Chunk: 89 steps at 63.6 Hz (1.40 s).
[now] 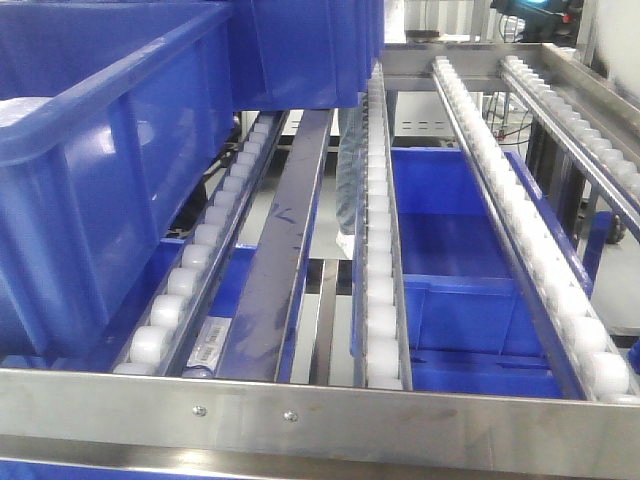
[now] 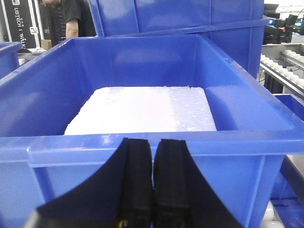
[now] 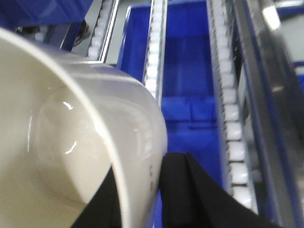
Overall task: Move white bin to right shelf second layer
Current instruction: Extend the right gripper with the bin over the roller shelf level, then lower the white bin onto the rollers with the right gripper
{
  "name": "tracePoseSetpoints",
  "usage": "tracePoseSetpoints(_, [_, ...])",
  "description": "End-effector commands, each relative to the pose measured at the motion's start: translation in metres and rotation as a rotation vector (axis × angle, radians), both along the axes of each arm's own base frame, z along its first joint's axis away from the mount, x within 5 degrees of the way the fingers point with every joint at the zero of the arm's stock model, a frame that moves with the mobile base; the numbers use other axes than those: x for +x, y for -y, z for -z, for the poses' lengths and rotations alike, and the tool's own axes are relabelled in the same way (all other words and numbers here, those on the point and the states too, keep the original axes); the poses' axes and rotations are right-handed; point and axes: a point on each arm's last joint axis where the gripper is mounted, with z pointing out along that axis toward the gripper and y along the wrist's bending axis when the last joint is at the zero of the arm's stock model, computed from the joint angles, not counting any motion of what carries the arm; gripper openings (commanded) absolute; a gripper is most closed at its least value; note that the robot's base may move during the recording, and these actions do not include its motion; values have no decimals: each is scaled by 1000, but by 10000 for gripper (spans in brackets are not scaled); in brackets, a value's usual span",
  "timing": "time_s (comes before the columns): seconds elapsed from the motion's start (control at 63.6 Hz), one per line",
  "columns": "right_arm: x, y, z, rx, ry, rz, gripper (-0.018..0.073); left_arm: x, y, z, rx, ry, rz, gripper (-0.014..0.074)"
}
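Observation:
The white bin fills the left of the right wrist view, tilted with its mouth toward the camera. My right gripper is shut on its wall, one black finger inside and the other finger outside. It hangs above the roller rails of the right shelf second layer, which has a flat steel front bar. My left gripper is shut on nothing, just before the rim of a blue crate. Neither gripper appears in the front view, but part of the bin does, at the top right edge.
The blue crate by my left gripper holds a white foam slab. Large blue crates sit on the left rails. Another blue crate lies on the level below the right rails. A person stands behind the rack.

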Motion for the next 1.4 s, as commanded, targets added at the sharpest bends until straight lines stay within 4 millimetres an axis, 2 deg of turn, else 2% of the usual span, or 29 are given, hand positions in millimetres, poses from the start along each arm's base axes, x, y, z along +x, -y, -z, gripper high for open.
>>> tracePoseSetpoints(0.0, [20,0,-11,38,60,19,56,0,0,3,-23,65,-2,85])
tracePoseSetpoints(0.141, [50,0,2,49,-51,21,56,0,0,3,-23,65,-2,85])
tracePoseSetpoints(0.299, [86,-4,26,52,-197,10,56,0,0,3,-23,65,-2,85])
tracePoseSetpoints(0.534, [120,-31,49,31,-321,-91,56,0,0,3,-23,65,-2,85])
tracePoseSetpoints(0.676, [129,-43,51,22,-334,-131,56,0,0,3,-23,65,-2,85])
tracePoseSetpoints(1.383, [144,-55,78,0,-424,-158,56,0,0,3,-23,65,-2,85])
